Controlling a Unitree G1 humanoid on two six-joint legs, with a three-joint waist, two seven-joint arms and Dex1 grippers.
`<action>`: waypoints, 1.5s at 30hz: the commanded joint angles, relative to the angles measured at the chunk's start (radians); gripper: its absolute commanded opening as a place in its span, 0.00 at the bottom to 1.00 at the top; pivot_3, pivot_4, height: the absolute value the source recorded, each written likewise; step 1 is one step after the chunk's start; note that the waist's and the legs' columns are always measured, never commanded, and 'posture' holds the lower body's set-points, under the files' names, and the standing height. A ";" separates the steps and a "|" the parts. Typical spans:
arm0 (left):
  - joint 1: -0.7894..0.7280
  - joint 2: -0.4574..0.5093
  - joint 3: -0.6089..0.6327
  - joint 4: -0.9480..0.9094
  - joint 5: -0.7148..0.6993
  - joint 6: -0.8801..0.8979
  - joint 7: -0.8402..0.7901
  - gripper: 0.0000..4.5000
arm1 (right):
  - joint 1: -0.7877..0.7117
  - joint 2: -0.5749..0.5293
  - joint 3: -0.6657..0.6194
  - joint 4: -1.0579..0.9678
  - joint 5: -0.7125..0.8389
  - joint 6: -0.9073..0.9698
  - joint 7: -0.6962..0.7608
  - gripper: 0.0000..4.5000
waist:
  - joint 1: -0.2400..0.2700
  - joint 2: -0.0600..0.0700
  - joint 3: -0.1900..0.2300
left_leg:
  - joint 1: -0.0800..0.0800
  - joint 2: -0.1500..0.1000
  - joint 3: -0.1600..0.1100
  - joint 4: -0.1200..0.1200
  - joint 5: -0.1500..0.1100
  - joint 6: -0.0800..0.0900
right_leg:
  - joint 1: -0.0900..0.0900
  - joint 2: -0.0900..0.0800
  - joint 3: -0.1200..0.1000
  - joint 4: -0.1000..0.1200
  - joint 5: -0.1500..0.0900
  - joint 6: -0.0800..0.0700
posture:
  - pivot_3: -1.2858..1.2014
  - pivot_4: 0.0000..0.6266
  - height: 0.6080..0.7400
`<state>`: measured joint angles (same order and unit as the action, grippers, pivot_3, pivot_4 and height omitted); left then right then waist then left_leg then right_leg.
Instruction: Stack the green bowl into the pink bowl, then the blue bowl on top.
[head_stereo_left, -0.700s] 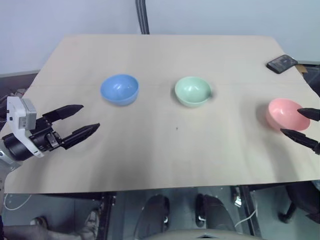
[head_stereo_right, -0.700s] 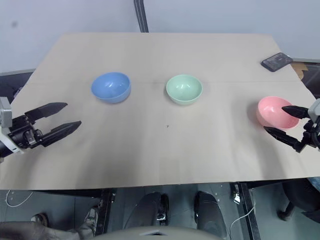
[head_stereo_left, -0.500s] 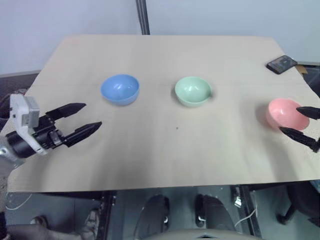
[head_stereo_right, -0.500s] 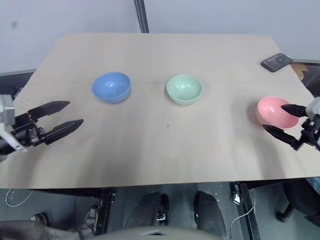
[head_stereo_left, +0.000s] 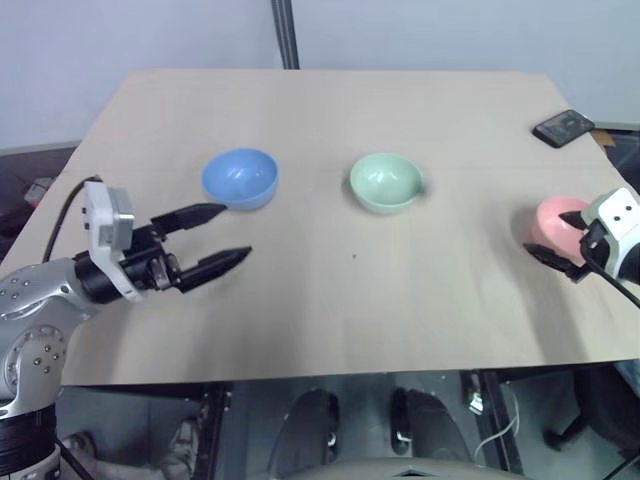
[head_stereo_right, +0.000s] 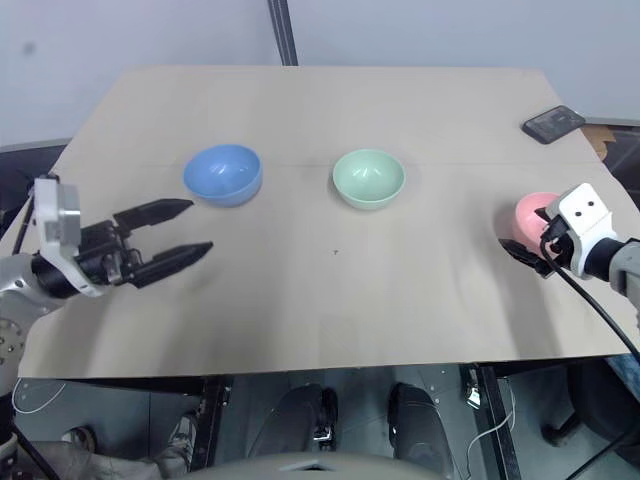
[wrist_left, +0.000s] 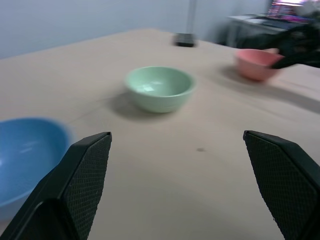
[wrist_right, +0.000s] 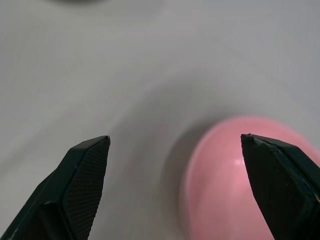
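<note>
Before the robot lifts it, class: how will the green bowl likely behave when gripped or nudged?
The green bowl looks smooth and glossy, so fingers may slip on its rim. It seems small and thin-walled, so probably light and stiff. Its rounded underside narrows toward the table, so a sideways push may slide or rock it.

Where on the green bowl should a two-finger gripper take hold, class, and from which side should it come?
Grip the rim of the green bowl, one finger inside and one outside, probably coming from above. It stands upright and open-mouthed, its rounded wall looks too smooth to pinch from the side, and it sits apart from the other bowls, so any part of the rim seems reachable.
</note>
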<state>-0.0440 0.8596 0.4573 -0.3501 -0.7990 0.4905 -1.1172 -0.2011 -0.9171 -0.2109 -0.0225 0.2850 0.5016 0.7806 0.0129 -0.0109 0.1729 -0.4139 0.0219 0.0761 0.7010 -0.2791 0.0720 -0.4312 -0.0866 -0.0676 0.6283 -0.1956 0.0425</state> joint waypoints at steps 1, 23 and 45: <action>-0.031 0.013 0.006 -0.053 -0.053 -0.007 -0.030 1.00 | -0.066 0.002 0.032 0.061 -0.035 0.030 -0.020 0.89 | 0.000 0.000 0.000 | 0.000 0.000 0.000 0.000 0.000 0.000 | 0.000 0.000 0.000 0.000 0.000 0.000 | 0.52 0.24 1.00; 0.060 -0.046 0.042 -0.071 -0.022 -0.057 0.018 1.00 | -0.115 0.124 0.242 -0.375 0.127 0.105 0.149 0.00 | -0.003 0.001 0.001 | 0.000 0.002 -0.001 0.000 0.000 -0.001 | -0.001 0.002 0.000 0.000 0.002 0.004 | 0.52 0.24 1.00; 0.055 -0.075 0.033 -0.072 -0.032 -0.073 0.060 1.00 | -0.447 0.346 0.363 -0.337 0.166 0.235 0.123 0.59 | -0.005 -0.003 -0.002 | 0.000 0.001 -0.002 0.001 0.001 -0.001 | 0.000 0.001 -0.001 0.001 0.002 0.002 | 0.52 0.24 1.00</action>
<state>0.0116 0.7888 0.4684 -0.3914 -0.8140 0.4294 -1.0673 -0.6150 -0.5822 0.1792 -0.3517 0.4220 0.7302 0.8995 0.0075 -0.0140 0.1710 -0.4140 0.0227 0.0739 0.7021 -0.2785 0.0706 -0.4312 -0.0857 -0.0689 0.6292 -0.1940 0.0441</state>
